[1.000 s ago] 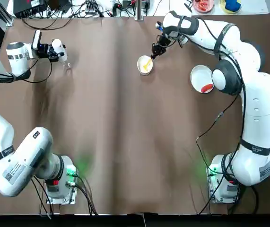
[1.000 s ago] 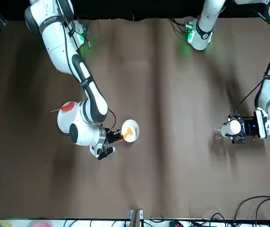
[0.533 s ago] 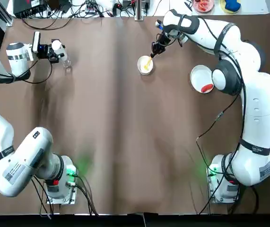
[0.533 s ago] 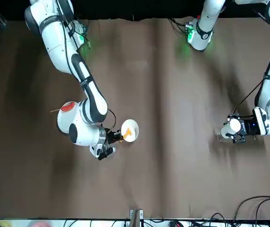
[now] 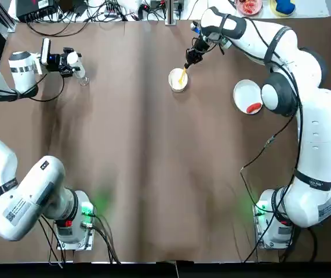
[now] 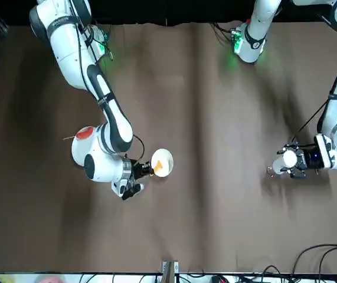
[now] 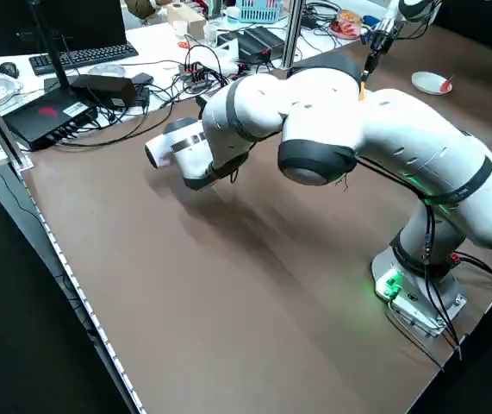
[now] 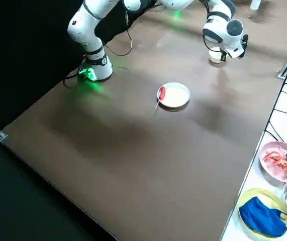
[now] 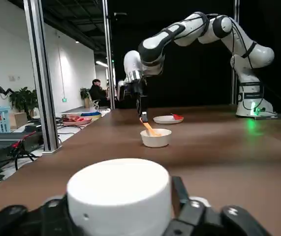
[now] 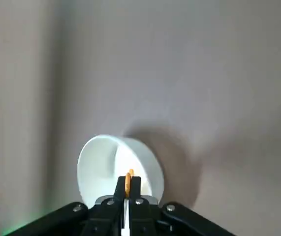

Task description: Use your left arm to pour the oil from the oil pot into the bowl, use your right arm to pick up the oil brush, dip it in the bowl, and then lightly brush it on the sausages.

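Oil brush (image 5: 182, 75), clamped in right pincer (image 5: 186, 66) beside the bowl (image 5: 177, 87), has shifted inside the bowl, so dipping seems underway, sausages (image 5: 254, 108) probably next; left pincer (image 9: 123, 199), well apart from bowl, grips oil pot (image 5: 73, 58).

From here this looks like a robotics lab: two white robot arms (image 5: 319, 133) are mounted at one long edge of a brown-covered table (image 5: 148, 145), framed by metal posts (image 9: 43, 78). Tangled cables (image 7: 194, 69), a keyboard (image 7: 82, 59) and black electronics boxes crowd the white bench at the upper left of the left side view. In the left wrist view's left half, a seated person (image 9: 99, 93) and potted plants (image 9: 24, 101) give it an office feel.
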`<state>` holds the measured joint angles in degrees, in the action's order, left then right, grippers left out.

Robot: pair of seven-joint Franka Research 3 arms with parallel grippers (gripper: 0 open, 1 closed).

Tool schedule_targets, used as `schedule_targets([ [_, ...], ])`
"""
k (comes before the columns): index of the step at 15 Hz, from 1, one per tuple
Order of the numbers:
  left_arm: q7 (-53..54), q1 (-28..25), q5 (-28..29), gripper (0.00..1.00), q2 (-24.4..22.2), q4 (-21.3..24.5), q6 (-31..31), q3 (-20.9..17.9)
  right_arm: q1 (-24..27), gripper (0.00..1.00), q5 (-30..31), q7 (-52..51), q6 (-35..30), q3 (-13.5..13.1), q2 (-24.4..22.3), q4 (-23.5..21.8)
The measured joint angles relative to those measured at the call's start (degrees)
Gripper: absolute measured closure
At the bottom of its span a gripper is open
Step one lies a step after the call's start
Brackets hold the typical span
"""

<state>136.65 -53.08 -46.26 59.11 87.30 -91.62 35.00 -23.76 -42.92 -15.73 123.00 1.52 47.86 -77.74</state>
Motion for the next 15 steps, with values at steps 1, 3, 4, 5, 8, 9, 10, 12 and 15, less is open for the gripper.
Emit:
schedule_targets([
  [1,-0.04,0.16,0.02,0.09,0.00,-0.04,-0.03,-0.03,0.08,0.96,0.01,1.72,-1.43,-0.12,-0.82,0.08],
  [3,-0.08,0.24,0.07,0.00,-0.01,-0.08,-0.04,-0.14,0.62,0.96,0.03,5.65,-4.97,-0.61,-3.28,0.26],
  [4,-0.08,0.24,0.07,0.00,-0.01,-0.11,-0.04,-0.18,1.36,0.96,0.05,7.39,-7.36,-0.82,-4.81,0.32],
  [5,-0.08,0.24,0.07,0.00,-0.01,-0.14,-0.04,-0.21,2.43,0.96,0.12,8.89,-9.92,-0.96,-6.40,0.34],
  [8,-0.08,0.25,0.09,0.00,-0.01,-0.19,-0.04,-0.30,6.99,0.96,1.37,12.03,-19.80,-1.96,-10.85,0.37],
  [9,-0.08,0.25,0.10,0.00,-0.01,-0.20,-0.04,-0.32,8.55,0.96,3.49,12.17,-23.22,-2.83,-12.01,0.36],
  [10,-0.08,0.25,0.10,0.00,-0.02,-0.20,-0.04,-0.34,9.88,0.96,6.89,12.18,-26.16,-3.85,-12.96,0.34],
  [12,-0.08,0.26,0.11,0.00,-0.02,-0.20,-0.04,-0.40,11.70,0.96,12.44,12.17,-30.21,-6.05,-13.85,0.21],
  [15,-0.08,0.28,0.17,0.00,-0.02,-0.20,-0.04,-0.43,15.40,0.96,15.69,10.44,-35.08,-7.29,-13.73,-0.82],
])
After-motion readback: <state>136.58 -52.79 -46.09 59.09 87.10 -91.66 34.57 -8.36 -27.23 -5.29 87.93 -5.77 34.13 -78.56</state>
